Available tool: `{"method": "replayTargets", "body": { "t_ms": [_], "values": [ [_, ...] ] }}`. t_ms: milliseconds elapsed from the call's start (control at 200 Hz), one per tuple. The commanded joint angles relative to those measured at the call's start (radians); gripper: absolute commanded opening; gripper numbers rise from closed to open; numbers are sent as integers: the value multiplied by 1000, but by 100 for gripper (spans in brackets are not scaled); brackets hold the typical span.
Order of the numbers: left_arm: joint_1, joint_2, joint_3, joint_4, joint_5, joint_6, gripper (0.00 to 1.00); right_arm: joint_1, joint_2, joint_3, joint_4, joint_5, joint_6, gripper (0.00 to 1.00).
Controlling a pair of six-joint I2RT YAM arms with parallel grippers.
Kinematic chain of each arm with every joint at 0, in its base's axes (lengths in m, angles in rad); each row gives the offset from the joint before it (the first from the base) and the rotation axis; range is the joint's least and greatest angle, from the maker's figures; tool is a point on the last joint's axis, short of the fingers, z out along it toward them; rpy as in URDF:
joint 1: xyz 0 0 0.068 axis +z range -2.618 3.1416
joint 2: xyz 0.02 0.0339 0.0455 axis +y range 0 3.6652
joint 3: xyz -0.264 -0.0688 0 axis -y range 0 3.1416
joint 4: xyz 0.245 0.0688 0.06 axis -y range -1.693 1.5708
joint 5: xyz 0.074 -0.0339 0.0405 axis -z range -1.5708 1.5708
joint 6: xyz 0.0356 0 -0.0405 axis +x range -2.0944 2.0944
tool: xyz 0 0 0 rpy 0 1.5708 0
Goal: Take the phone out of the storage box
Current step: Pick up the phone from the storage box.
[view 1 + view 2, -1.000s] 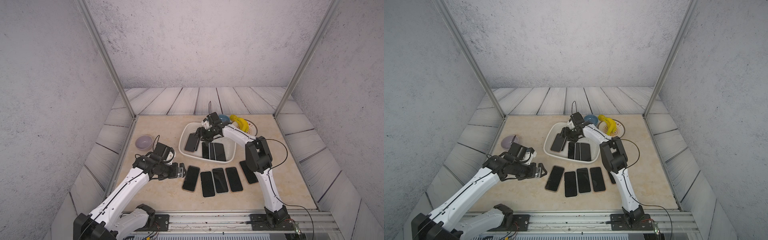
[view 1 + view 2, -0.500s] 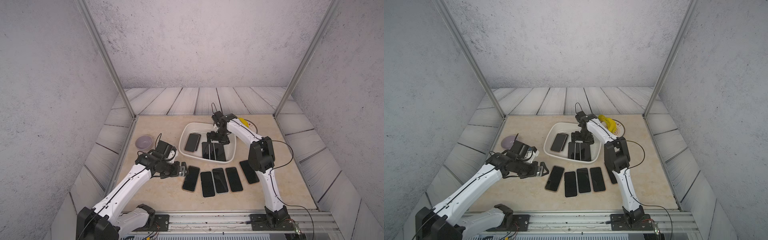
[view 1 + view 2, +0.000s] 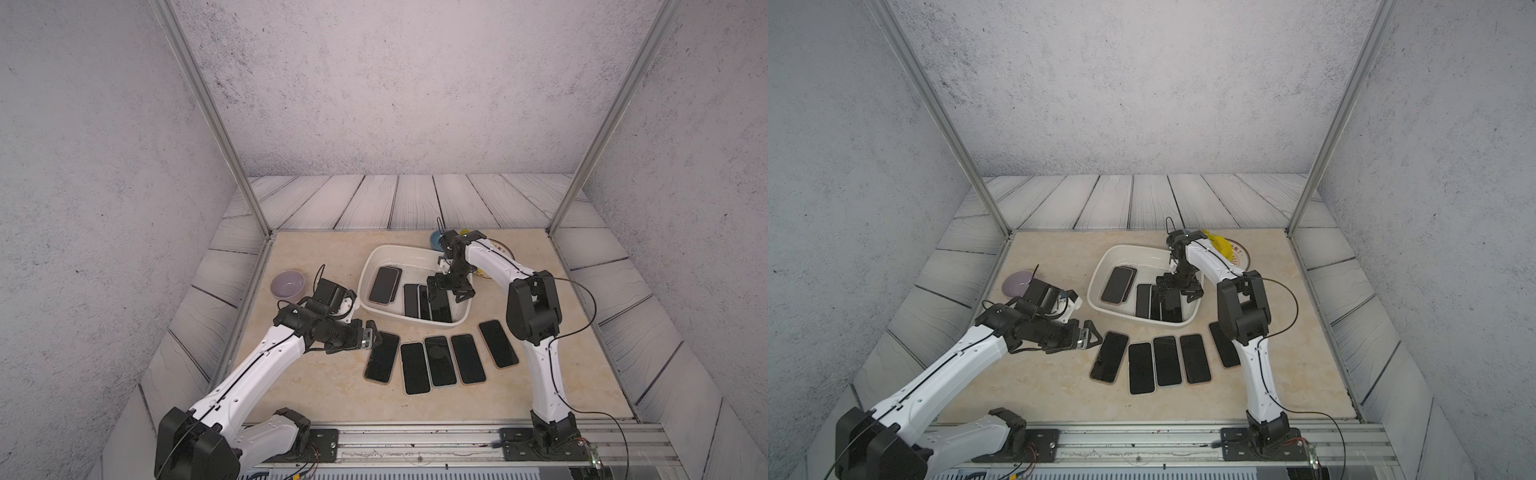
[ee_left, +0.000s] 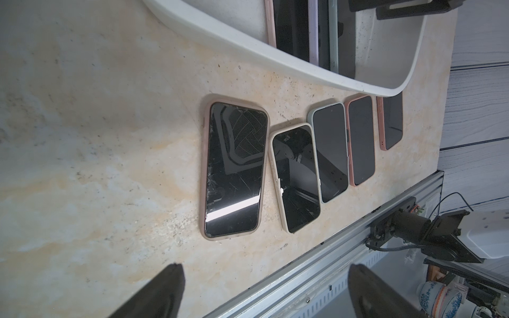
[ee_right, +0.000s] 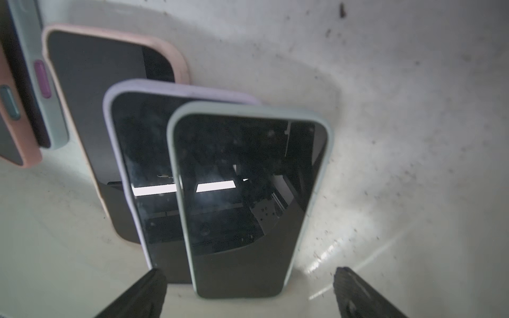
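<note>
**Right gripper [image 5: 249, 275] open over phone [image 5: 248, 206] in storage box [image 3: 399, 248]**

Right jaws spread wide, holding nothing, poised at the end of the mint-cased phone, which lies inside the box overlapping a lilac-cased phone [image 5: 129, 154]. Left gripper [image 3: 372, 336] is wide open and empty beside the row of phones [image 3: 438, 361] on the table [image 3: 332, 257].

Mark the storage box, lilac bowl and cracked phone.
storage box [image 3: 409, 255]: in a top view, far inner wall.
lilac bowl [image 3: 287, 283]: in a top view, its hollow.
cracked phone [image 4: 234, 168]: left wrist view, screen middle.

A lilac bowl [image 3: 287, 283] is sitting on the table [image 3: 324, 386]; a blue bowl [image 3: 435, 240] too. A yellow thing [image 3: 1219, 244] is lying on a plate [image 3: 1239, 257]
</note>
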Motion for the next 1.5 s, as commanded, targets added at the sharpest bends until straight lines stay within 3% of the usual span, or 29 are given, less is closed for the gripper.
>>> {"method": "replayTargets", "body": {
  "t_ms": [0, 340, 565, 856, 1036, 1316, 1496],
  "values": [
    [7, -24, -6, -22, -1, 6, 99, 1, 59, 75, -37, -25, -32, 100],
    [7, -42, -5, -34, -41, 14, 99, -28, 174, 136, -73, -53, -26, 100],
    [7, -44, -11, -43, -49, 15, 98, -30, 196, 89, -38, -200, -26, 100],
    [7, -36, -9, -34, -45, 4, 99, -24, 193, 20, 25, -282, -64, 88],
    [7, -28, -9, -31, -39, 4, 98, 3, 212, 58, -2, -237, -95, 95],
    [8, -25, 0, -49, -48, 17, 99, 50, 283, 156, -46, -89, -59, 95],
    [9, -29, 0, -64, -54, 27, 99, 67, 300, 156, -17, -58, -16, 93]
  ]
}}
